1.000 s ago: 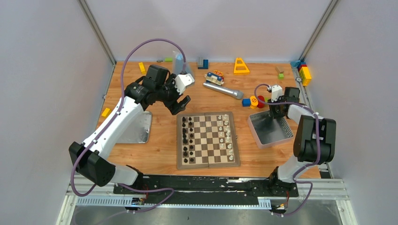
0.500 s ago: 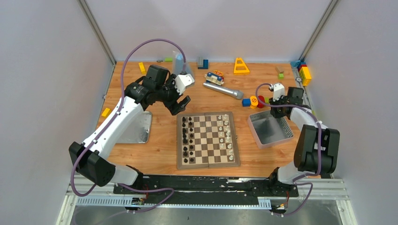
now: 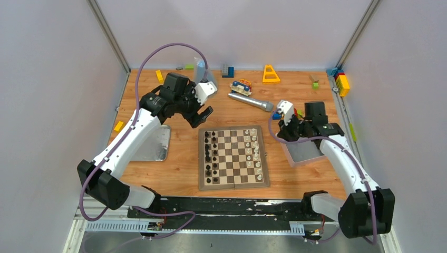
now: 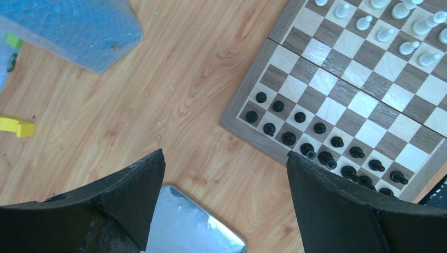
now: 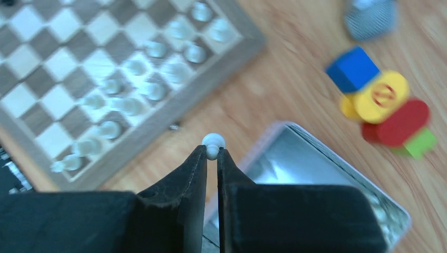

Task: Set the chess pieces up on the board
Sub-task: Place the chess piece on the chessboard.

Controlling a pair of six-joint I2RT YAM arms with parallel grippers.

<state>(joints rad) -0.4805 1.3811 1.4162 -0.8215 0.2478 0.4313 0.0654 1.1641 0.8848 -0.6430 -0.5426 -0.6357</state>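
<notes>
The right end effector is pinching a white pawn above the edge of the metal tin, while the left end effector is hanging wide open beside the chessboard

The left arm reaches forward and leans inward with its wrist angled downward, and the left claw is spread wide. The right arm stretches forward and bends toward the middle. The right claw is pinched almost closed on a small white chess piece.
</notes>
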